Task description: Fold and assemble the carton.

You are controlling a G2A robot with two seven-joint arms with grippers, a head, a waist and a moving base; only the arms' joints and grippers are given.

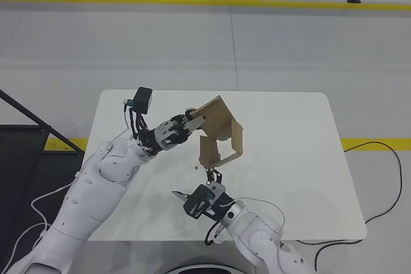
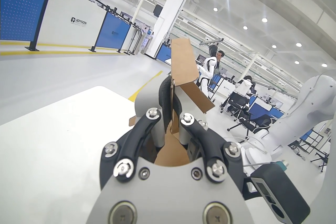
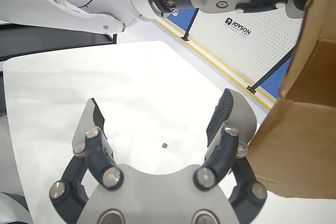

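Two pads (image 2: 164, 93) of left end effector (image 2: 172, 97) pinch carton (image 2: 183, 64).

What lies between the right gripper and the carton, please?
Nothing: the right wrist view shows the carton close beside the open right gripper.

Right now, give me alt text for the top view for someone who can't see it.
A half-folded brown carton at the middle of a white table, its edge pinched by the left claw. The right claw sits open just beside the carton's near corner, holding nothing.
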